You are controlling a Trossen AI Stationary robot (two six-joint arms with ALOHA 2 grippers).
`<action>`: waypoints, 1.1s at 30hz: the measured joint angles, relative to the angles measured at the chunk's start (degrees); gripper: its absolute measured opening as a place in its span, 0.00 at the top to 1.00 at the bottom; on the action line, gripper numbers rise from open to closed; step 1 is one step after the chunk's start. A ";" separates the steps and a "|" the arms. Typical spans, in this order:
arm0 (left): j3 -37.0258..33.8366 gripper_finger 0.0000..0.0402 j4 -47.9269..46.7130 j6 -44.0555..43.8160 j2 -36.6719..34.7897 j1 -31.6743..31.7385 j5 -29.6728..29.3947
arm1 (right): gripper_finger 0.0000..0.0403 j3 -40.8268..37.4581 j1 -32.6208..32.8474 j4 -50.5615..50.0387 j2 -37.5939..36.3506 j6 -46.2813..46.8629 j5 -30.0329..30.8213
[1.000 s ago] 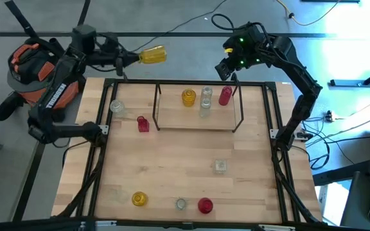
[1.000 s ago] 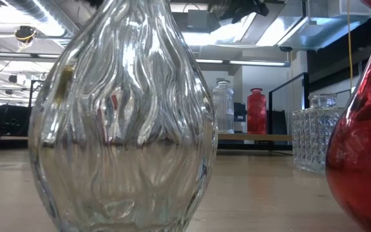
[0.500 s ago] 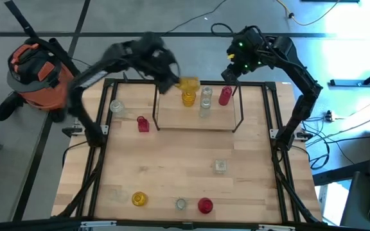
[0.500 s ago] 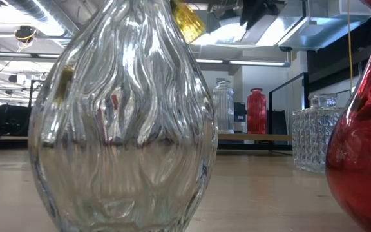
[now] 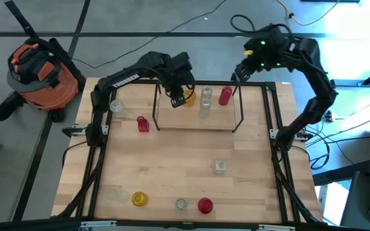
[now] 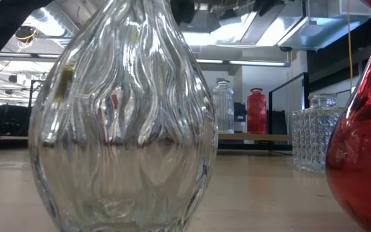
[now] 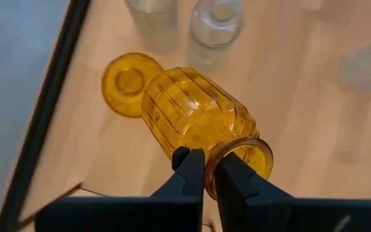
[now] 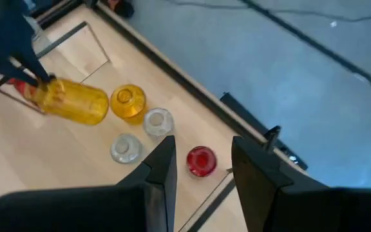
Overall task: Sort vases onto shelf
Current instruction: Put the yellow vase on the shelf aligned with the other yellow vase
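Note:
The shelf (image 5: pixel 198 125) is a light board in a black wire frame at the table's far side. On it stand a yellow vase (image 5: pixel 189 100), two clear ones (image 5: pixel 205 96) and a red one (image 5: pixel 225 96). My left gripper (image 5: pixel 177 97) is over the shelf's left part, shut on a second, ribbed yellow vase (image 7: pixel 195 119) beside the standing yellow vase (image 7: pixel 129 90). My right gripper (image 5: pixel 239 69) hangs open above the shelf's far right corner, over the red vase (image 8: pixel 201 161). More vases stand on the table: clear (image 5: pixel 116 106), red (image 5: pixel 143 124), clear jar (image 5: pixel 220 166). My left gripper holds the ribbed yellow vase by its mouth rim (image 7: pixel 219 154), pinching the rim wall with one finger (image 7: pixel 189 169) outside on the neck and the other (image 7: pixel 236 173) over the mouth. The vase lies tilted, close to level, its base pointing away from the fingers above the shelf board.
Near the table's front edge stand a yellow vase (image 5: pixel 139 199), a clear one (image 5: pixel 181 204) and a red one (image 5: pixel 205 205); the last two loom in front of the low camera (image 6: pixel 121 116) (image 6: pixel 366 142). An orange vacuum (image 5: pixel 37 67) sits off the table's far left corner.
My left arm has swung from beyond the table's far left corner toward the right and down onto the shelf, carrying the yellow vase, which now hangs low beside the standing yellow one. My right gripper has drawn back a little toward the right, away from the shelf.

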 joint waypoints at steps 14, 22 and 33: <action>-0.11 0.98 -1.51 3.63 9.62 -0.91 3.63 | 0.73 -0.04 0.02 0.02 -3.18 0.58 0.78; -0.40 0.98 -0.65 5.89 11.59 0.55 5.21 | 0.73 -0.04 0.02 0.02 -3.29 0.58 0.71; -0.74 0.90 1.11 8.89 11.49 1.12 5.72 | 0.73 -0.04 0.02 0.02 -3.27 0.61 0.68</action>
